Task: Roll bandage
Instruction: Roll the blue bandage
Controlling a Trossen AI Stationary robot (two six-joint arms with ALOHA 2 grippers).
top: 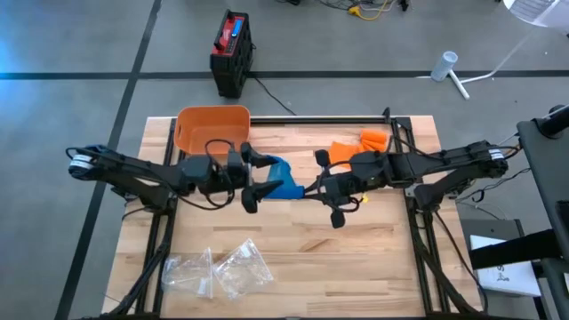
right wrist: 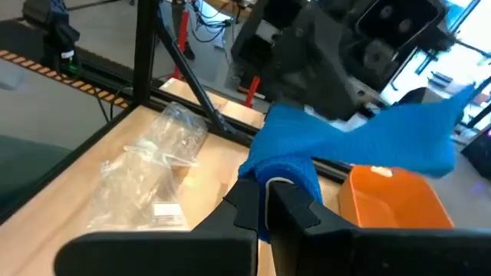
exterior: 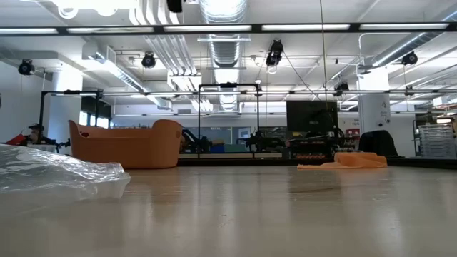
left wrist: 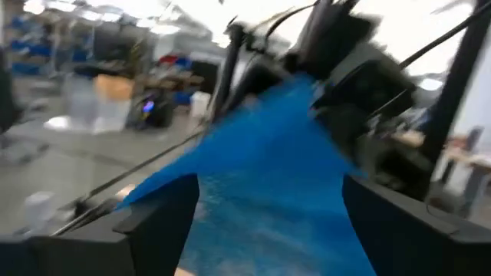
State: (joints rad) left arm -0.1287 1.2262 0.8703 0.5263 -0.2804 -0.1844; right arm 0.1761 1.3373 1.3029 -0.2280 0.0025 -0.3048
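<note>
1. The blue bandage (top: 283,178) is up off the table, right around the middle of the high view, strung between the two arms.
2. The right gripper (top: 313,190) is clamped tight on one end of it. In the right wrist view you can see the blue cloth (right wrist: 322,157) bunched up between the two dark fingers (right wrist: 249,201).
3. The left gripper (top: 260,177) sits just left of center, with its fingers spread wide on either side of the bandage's other end. In the left wrist view the blue cloth (left wrist: 261,176) fills the gap between them, but I can't tell if it's actually touching either finger.
4. An orange tub (top: 211,130) is in the upper left part of the table, behind the left gripper.
5. Some orange cloth (top: 366,142) lies at the upper right, behind the right arm.
6. Clear plastic bags (top: 218,269) are lying at the lower left of the table (top: 356,267), well apart from everything else.
</note>
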